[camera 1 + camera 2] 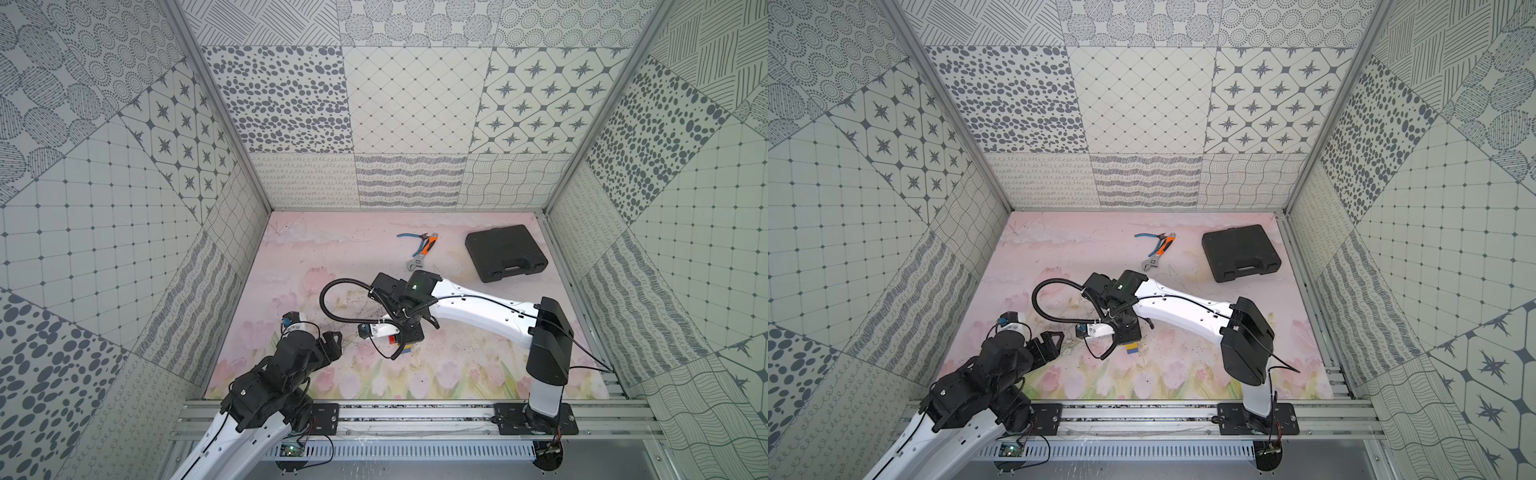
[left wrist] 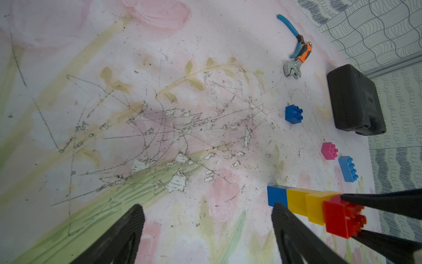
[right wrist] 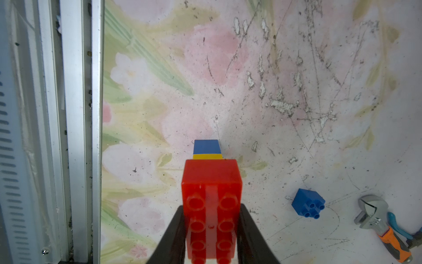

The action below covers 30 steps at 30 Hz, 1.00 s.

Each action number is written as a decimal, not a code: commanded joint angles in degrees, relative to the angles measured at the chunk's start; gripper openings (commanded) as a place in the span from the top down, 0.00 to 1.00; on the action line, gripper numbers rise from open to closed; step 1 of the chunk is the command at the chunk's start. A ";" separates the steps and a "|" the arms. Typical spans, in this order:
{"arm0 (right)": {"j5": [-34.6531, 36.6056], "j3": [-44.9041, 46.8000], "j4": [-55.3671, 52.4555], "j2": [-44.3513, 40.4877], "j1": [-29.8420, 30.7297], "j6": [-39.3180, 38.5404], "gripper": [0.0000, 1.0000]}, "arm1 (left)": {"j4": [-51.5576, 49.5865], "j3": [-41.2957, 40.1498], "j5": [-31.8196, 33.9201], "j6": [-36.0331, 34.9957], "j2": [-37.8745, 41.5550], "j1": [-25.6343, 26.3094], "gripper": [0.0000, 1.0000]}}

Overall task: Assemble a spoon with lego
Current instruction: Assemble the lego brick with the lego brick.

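A: State of the right gripper (image 3: 211,228)?
B: Jaws drawn in on the red brick (image 3: 211,182), one finger against each long side. The brick is held.
A: And the red brick belongs to?
B: It is the wide end of the part-built spoon (image 2: 303,203), one straight row of blue, yellow, yellow, red. The row is roughly upright, low over the floral mat (image 2: 159,114), front-centre in both top views and mostly hidden under the right arm. I cannot tell whether the blue end touches the mat.
A: The left gripper (image 2: 207,205)?
B: Jaws spread wide with nothing between them. It hangs over the mat near the spoon's blue end.
A: What lies loose?
B: A blue square brick (image 2: 293,114), a pink brick (image 2: 329,150) and a light-blue oblong brick (image 2: 348,168). The pink and light-blue ones lie close together, and all three sit between the spoon and the black case (image 2: 354,100).
A: Other items?
B: The blue-handled pliers (image 2: 288,25) and orange-handled wrench (image 2: 296,64) overlap at the back of the mat, near the case.
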<state>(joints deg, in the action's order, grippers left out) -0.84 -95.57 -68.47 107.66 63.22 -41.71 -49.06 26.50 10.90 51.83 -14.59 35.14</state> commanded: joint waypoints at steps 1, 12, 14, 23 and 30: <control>-0.37 0.19 0.83 1.15 -0.26 -0.82 0.90 | -0.06 -0.13 1.11 -0.50 0.33 0.37 0.10; -0.66 1.66 1.17 1.18 -0.37 -2.22 0.90 | -0.19 -0.05 1.23 -0.56 0.44 0.53 0.11; -0.07 2.20 1.27 1.29 -0.37 -2.81 0.90 | -0.17 -0.05 1.37 -0.50 0.44 0.55 0.11; -0.49 4.70 2.45 0.72 -0.67 -3.81 0.92 | -0.44 0.04 1.59 -0.33 0.48 0.81 0.11; -2.01 6.83 3.72 0.17 -1.01 -2.54 0.92 | -0.51 0.04 1.76 -0.40 0.43 0.76 0.11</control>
<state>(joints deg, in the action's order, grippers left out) -1.61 -91.92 -64.77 105.93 62.65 -44.51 -49.06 26.50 11.07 51.83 -14.48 35.24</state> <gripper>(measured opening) 0.341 0.895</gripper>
